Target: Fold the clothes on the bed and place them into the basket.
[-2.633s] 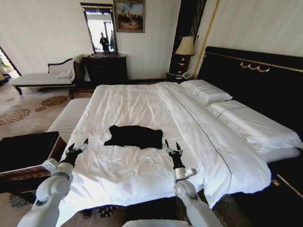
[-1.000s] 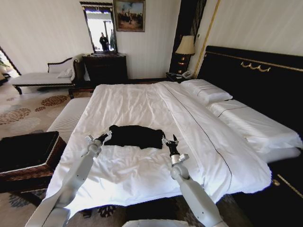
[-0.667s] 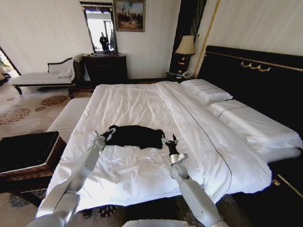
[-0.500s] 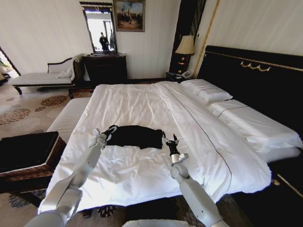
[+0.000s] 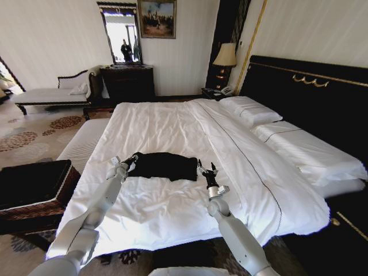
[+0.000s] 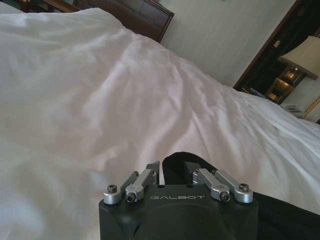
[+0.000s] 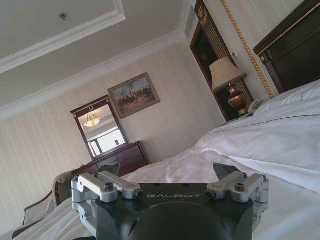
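Note:
The clothes, a black T-shirt (image 5: 165, 165), lie bunched on the white duvet of the bed (image 5: 172, 123), toward its near side. My left gripper (image 5: 131, 160) is at the shirt's left edge. In the left wrist view, its fingers (image 6: 151, 171) are drawn in around a raised fold of the black cloth (image 6: 176, 161). My right gripper (image 5: 206, 168) stands open just off the shirt's right edge, fingertips up, with nothing between them. Its wide-spread fingers (image 7: 113, 169) show in the right wrist view. The dark wicker basket (image 5: 33, 185) stands on the floor left of the bed.
A white bench (image 5: 80, 144) runs along the bed's left side, behind the basket. Pillows (image 5: 250, 110) and the black headboard (image 5: 313, 95) are at right. A dresser (image 5: 127, 81), chaise (image 5: 49, 95) and bedside lamp (image 5: 225, 57) stand along the far wall.
Both arms have reached forward from the near side of the bed to the shirt's two sides. The left gripper has closed in on the left edge. Over the last half second the left gripper is still closing.

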You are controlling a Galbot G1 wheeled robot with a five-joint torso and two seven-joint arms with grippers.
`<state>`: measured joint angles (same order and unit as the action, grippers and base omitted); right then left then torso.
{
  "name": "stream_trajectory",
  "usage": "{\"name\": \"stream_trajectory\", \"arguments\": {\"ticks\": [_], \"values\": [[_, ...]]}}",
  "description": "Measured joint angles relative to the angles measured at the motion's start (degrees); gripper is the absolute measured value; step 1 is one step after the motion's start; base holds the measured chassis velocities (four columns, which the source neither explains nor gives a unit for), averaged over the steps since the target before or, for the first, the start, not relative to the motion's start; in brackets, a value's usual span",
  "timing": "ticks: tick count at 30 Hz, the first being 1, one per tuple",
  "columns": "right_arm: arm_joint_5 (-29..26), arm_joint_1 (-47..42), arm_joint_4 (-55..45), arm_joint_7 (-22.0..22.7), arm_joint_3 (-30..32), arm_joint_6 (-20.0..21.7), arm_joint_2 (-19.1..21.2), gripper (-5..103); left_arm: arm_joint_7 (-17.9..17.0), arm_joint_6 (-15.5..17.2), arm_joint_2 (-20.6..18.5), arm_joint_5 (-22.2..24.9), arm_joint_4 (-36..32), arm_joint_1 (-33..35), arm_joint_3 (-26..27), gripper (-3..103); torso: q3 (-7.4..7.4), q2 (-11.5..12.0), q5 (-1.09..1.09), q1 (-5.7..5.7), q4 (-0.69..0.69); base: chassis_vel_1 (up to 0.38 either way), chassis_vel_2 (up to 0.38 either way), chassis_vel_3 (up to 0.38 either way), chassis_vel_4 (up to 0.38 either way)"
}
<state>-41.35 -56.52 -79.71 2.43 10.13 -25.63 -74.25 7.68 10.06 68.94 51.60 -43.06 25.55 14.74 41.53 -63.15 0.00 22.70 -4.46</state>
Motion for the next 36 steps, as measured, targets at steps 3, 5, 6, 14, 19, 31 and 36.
{"name": "stream_trajectory", "arguments": {"ticks": [3, 5, 6, 14, 19, 31, 36], "values": [[-0.04, 0.05, 0.16, 0.08, -0.05, -0.04, 0.08, 100, -0.02, 0.05, -0.21, 0.13, -0.76, 0.47, 0.41, 15, 0.0, 0.0, 0.0, -0.01, 0.0, 0.0, 0.0, 0.0, 0.0], [-0.06, 0.07, 0.26, 0.14, -0.18, -0.05, 0.1, 100, 0.02, 0.06, -0.19, 0.14, -0.76, 0.5, 0.58, 10, 0.0, 0.0, 0.0, -0.01, 0.0, 0.0, 0.0, 0.0, 0.0], [-0.07, 0.08, 0.3, 0.18, -0.28, -0.05, 0.1, 100, 0.07, 0.05, -0.14, 0.12, -0.75, 0.51, 0.68, 5, 0.0, 0.0, 0.0, 0.0, 0.0, 0.0, 0.0, 0.0, 0.0], [-0.09, 0.27, 0.44, 0.5, -0.76, -0.07, 0.39, 100, 1.06, 0.0, 0.34, -0.22, -1.17, 1.27, 1.55, 0, 0.0, 0.0, 0.0, 0.0, -0.01, 0.0, 0.0, 0.0, 0.0], [-0.2, 0.28, 0.33, 0.63, -0.6, -0.07, 0.71, 100, 0.93, 0.01, -0.29, 0.54, -4.53, 3.32, 2.49, 0, 0.0, 0.0, 0.0, 0.0, -0.02, 0.0, 0.0, 0.0, 0.0], [-18.85, 5.65, 1.83, -4.84, -10.16, 4.39, 5.36, 100, -1.05, 0.85, -5.02, 6.7, -25.07, 16.87, 7.79, 0, 0.0, 0.0, 0.0, -0.01, 0.0, 0.0, 0.0, 0.0, 0.0], [-20.93, 12.27, 6.9, -11.41, -17.29, 5.38, 8.12, 100, -1.86, 0.84, -5.6, 8.42, -29.09, 18.8, 9.98, 0, 0.0, 0.0, 0.0, -0.01, 0.0, 0.0, 0.0, 0.0, 0.0]]}}
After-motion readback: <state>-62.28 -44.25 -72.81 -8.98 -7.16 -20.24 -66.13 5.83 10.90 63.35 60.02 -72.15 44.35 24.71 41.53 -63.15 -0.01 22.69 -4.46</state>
